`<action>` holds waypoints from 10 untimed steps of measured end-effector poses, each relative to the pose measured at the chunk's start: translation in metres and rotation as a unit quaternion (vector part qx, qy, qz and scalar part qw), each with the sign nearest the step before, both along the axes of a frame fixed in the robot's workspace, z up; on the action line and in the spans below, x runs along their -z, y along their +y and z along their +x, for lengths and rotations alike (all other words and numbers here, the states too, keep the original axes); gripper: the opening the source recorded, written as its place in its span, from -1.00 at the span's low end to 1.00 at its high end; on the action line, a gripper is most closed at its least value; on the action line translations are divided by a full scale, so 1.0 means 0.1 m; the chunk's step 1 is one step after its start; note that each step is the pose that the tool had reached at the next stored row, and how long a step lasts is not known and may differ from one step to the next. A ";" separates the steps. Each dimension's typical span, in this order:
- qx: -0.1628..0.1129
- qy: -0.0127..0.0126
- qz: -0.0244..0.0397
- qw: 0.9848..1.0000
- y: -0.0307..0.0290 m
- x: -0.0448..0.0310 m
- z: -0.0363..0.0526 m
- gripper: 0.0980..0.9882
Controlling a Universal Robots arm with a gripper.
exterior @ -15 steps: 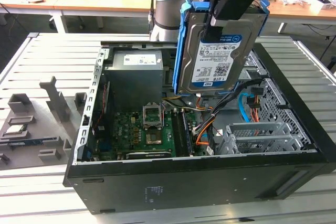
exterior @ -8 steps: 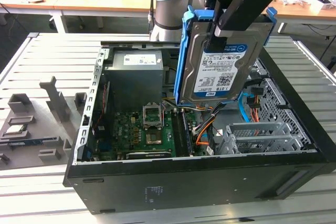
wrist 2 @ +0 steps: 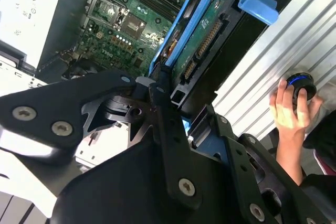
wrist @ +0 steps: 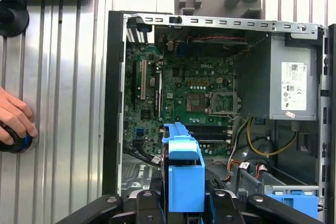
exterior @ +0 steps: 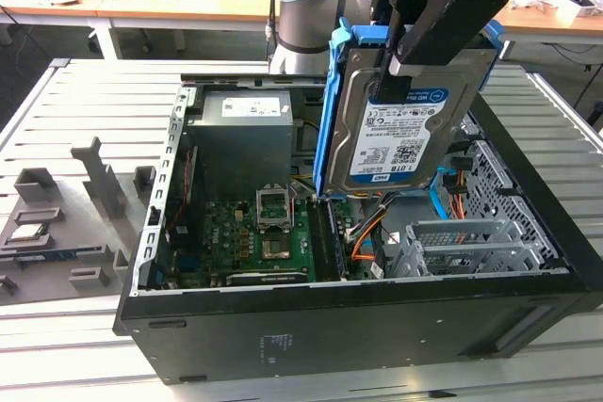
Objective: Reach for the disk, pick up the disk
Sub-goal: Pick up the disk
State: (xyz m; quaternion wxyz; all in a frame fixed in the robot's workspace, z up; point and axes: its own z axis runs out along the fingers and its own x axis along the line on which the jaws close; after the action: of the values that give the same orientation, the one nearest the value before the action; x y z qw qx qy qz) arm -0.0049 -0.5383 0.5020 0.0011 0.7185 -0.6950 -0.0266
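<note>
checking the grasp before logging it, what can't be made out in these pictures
- Exterior view: the upper edge of the disk is covered by the claw.
- Second wrist view: the disk's label side faces away.
- First wrist view: a hand is cut off by the frame edge and covers a dark round object.

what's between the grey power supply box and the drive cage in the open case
In the exterior view, the green motherboard and the lifted disk, held in the gripper, sit between the power supply and the drive cage.
</note>
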 end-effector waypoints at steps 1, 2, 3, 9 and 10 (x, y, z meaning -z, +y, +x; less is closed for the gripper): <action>0.000 0.000 0.000 1.000 -0.018 0.001 0.000 -0.40; 0.000 0.000 0.000 1.000 -0.036 0.001 0.000 -0.40; 0.000 0.000 0.000 1.000 -0.044 0.002 0.000 -0.40; 0.000 0.000 0.000 1.000 -0.136 0.006 0.000 -0.40; 0.000 0.000 0.000 1.000 -0.152 0.007 0.000 -0.40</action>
State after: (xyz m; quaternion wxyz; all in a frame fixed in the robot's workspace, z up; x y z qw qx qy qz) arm -0.0049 -0.5536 0.5014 0.0011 0.7184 -0.6951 -0.0266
